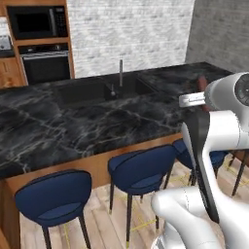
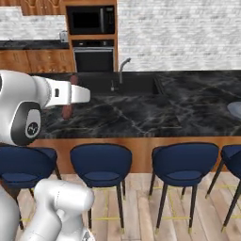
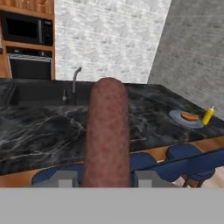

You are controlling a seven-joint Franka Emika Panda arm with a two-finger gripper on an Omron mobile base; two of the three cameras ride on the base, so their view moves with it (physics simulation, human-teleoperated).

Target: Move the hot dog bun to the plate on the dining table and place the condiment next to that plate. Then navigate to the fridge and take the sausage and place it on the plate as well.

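The dark reddish-brown sausage [image 3: 107, 135] stands upright in the middle of the hand view, and my gripper [image 3: 106, 179] is shut on its middle. In the right base view the sausage [image 2: 67, 111] hangs by the white hand, over the left part of the dining table [image 2: 141, 117]. Far to the right on the black marble top lies the grey-blue plate [image 3: 181, 121] with the tan-orange hot dog bun [image 3: 190, 116] on it. The yellow condiment [image 3: 208, 116] stands upright just right of the plate. The plate's edge [image 2: 235, 109] also shows at the right border.
A sink with a tall faucet [image 3: 75, 76] is set into the table's far side. Blue stools [image 2: 101, 162] line the near wooden edge. A microwave and oven [image 2: 92, 37] fill the wall cabinet behind, beside a white brick wall.
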